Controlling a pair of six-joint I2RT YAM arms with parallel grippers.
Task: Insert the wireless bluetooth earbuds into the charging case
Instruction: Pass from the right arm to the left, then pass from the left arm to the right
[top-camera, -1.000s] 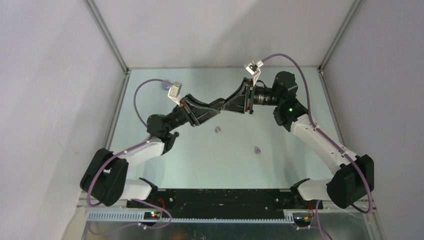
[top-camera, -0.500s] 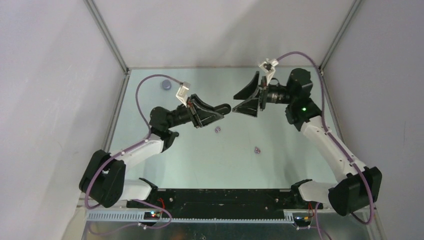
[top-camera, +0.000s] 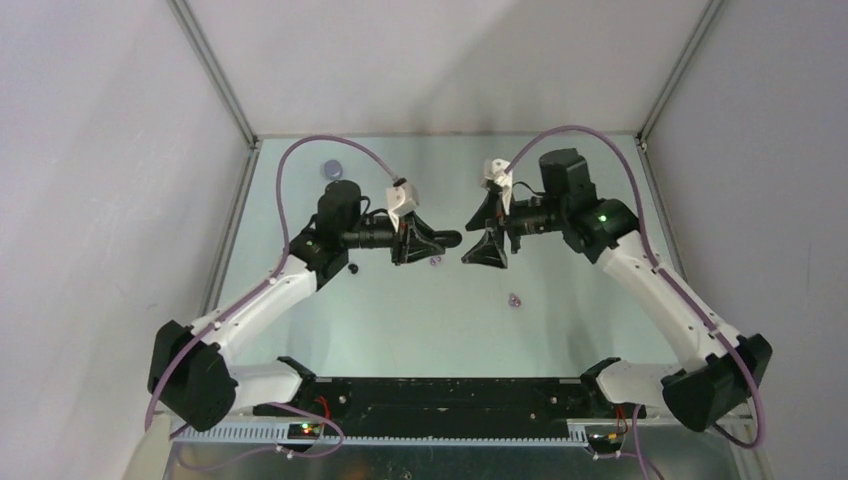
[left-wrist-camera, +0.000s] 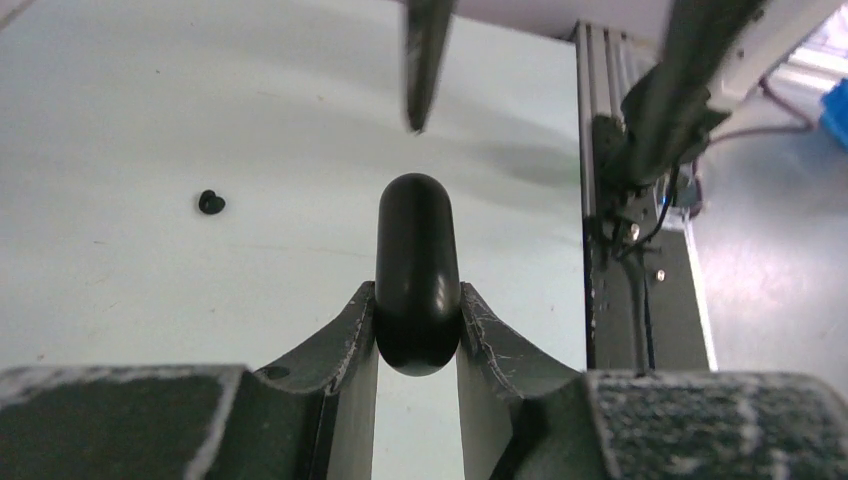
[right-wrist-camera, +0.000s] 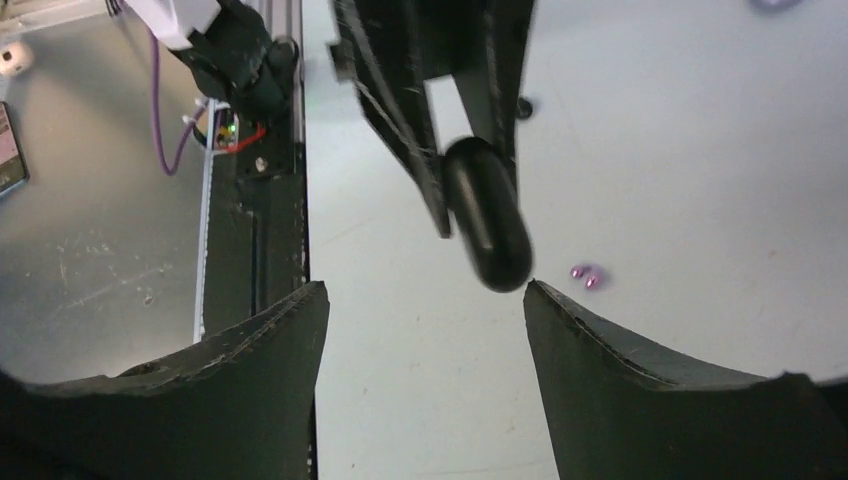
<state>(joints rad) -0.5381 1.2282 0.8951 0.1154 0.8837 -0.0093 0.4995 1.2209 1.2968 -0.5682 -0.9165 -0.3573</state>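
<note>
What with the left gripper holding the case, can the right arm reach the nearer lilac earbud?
Probably yes: the right gripper is open and empty, and that lilac earbud lies uncovered on the table.

Fingers (left-wrist-camera: 425, 60) of the right gripper (right-wrist-camera: 425, 300) are running off the left wrist view's top edge; one earbud is showing on the table.
</note>
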